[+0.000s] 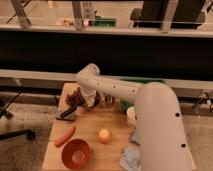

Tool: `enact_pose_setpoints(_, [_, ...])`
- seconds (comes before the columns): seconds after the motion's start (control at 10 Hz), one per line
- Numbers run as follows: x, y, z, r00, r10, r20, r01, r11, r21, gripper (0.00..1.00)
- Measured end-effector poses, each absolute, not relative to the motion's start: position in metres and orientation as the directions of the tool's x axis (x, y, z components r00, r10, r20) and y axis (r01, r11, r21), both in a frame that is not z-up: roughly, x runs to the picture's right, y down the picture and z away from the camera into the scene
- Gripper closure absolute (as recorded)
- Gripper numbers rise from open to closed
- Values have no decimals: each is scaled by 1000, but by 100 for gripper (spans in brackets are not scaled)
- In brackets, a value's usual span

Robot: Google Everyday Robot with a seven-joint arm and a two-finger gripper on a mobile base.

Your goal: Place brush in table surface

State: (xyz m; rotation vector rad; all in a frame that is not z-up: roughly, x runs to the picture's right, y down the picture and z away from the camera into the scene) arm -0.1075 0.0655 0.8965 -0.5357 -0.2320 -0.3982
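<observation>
Office-like lab, glass partition behind, swivel-chair base on carpet, tool over far end of wooden table

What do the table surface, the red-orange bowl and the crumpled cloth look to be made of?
The table surface: light matte wood, going by its yellowish plank grain. The bowl: smooth plastic or glazed ceramic, with a faint sheen; which one is unclear. The cloth: soft fabric, bluish-grey and crumpled in folds. The gripper hangs over the table's far end, near the green tray.
</observation>
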Motion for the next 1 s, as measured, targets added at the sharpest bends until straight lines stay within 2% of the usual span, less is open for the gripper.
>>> enact_pose_setpoints(1.0, [-89,27,847,899,-227,375,380,831,-406,100])
